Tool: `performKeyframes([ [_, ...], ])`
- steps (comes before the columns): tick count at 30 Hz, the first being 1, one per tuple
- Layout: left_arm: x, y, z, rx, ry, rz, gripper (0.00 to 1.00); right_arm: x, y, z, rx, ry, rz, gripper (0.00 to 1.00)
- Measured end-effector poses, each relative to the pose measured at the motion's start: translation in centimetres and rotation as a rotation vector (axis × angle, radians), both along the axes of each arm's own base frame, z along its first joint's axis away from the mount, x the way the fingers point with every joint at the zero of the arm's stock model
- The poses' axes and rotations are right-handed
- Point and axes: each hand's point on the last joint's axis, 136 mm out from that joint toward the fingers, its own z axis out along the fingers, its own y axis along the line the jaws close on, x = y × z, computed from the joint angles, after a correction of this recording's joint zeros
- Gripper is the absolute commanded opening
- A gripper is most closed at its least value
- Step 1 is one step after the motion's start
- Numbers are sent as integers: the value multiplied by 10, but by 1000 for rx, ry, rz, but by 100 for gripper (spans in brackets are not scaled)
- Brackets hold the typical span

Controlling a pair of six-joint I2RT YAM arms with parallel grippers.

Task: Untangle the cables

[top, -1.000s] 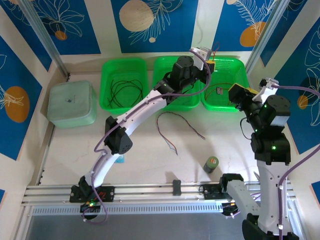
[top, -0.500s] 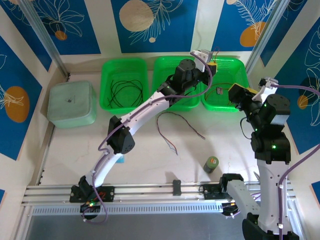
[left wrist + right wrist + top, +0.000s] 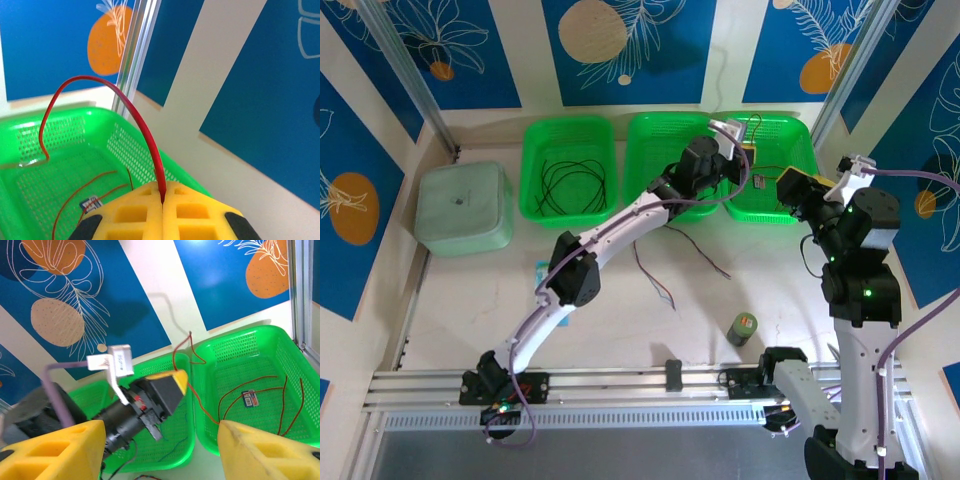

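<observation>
Your left gripper [image 3: 163,192], pinched shut on the red cable [image 3: 125,102], has swung over the right basket [image 3: 801,127], so a drop there looks close. Your right gripper [image 3: 794,184] waits beside that basket, jaws apart and empty.

Bright even light, soft faint shadows

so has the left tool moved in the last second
yes, the left tool, shut on the thin red cable, has shifted from the far rim of the right-hand green plastic basket toward its near side, slightly right.
</observation>
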Motion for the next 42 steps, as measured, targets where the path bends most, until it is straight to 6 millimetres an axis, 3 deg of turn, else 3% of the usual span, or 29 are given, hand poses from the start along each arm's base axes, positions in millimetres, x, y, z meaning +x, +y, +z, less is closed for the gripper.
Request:
performKeyframes([
  [7, 6, -13, -56, 21, 89, -19, 0, 0, 0, 0, -3, 0, 1, 61],
  [14, 0, -22, -82, 37, 147, -61, 0, 0, 0, 0, -3, -1, 1, 61],
  [18, -9, -28, -72, 22, 136, -92, 0, 0, 1, 0, -1, 0, 5, 61],
  [32, -18, -26, -6, -118, 105, -106, 0, 0, 5, 0, 22, 0, 28, 61],
  [38, -8, -20, -5, -135, 118, -47, 0, -1, 5, 0, 22, 0, 28, 61],
  [42, 6, -16, -17, -159, 145, 20, 0, -1, 5, 0, 22, 0, 28, 61],
])
